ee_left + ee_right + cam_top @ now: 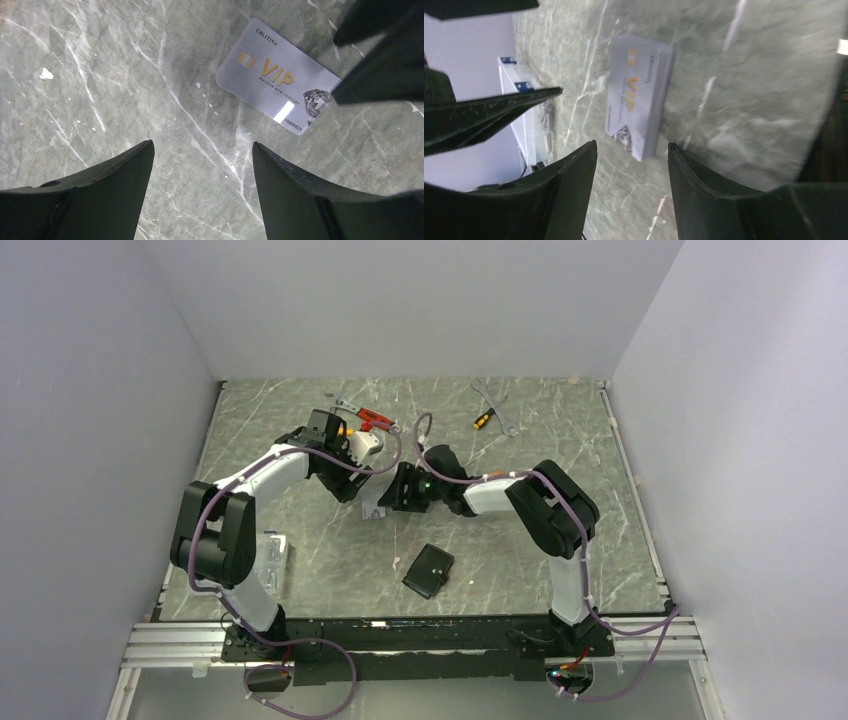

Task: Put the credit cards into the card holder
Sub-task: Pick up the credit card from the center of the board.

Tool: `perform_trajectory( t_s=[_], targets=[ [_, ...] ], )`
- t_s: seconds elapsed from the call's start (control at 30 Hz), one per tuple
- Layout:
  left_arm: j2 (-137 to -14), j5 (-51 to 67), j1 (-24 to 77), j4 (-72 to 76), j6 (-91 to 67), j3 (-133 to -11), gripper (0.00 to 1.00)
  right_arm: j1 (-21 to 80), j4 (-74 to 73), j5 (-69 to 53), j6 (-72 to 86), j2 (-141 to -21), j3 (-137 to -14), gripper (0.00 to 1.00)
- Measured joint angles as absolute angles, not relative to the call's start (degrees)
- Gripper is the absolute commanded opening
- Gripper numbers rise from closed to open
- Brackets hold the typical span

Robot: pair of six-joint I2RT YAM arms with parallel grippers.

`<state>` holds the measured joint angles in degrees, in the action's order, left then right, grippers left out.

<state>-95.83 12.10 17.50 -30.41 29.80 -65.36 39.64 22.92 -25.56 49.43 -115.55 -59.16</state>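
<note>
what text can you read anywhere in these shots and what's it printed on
"CHLITINA": small dark print along the top edge of the silver card.
"VIP": large gold letters across the same card, also legible in the right wrist view.
"MAISON NEW CENTURY": tiny dark line under VIP; the first word is uncertain.
Number in the card's lower corner: only partly readable, a run of 8s ending "25".
No text shows on the card holder.

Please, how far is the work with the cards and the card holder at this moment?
Done: nothing that shows; the silver card lies flat on the table, outside the card holder, which lies apart from it. In hand: nothing; the left gripper and right gripper are both open, close to that card. Left: grasping it and inserting it.
</note>
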Motion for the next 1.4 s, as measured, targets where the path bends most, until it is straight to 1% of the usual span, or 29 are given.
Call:
perform_trajectory(
  t_s=[0.27,0.5,0.73,1.13,1.4],
  targets=[
    [-96.8,12.7,17.2,-30.9,27.9,-65.8,0.74,35.4,17.8,-23.0,47.4,-116.7,-64.2,0.57],
    [-98.5,15.2,16.7,-30.9,26.7,-66.0,0.65,36.3,17.7,-22.6,47.6,-120.2,-68.5,0.56],
    [-98.5,15.2,16.7,-29.8,26.9,-64.8,0.66,39.0,19.4,-22.8,49.2,-121.3,-69.2,0.56],
    [-99.4,15.2,16.7,-29.3,26.9,-64.5,0.67,39.9,30.9,-24.1,54.5,-121.1,-62.4,0.55],
    [-100.1,14.2,18.6,-28.7,26.9,-64.5,0.74,39.8,32.2,-24.4,55.3,-121.1,-61.5,0.54]
  ],
)
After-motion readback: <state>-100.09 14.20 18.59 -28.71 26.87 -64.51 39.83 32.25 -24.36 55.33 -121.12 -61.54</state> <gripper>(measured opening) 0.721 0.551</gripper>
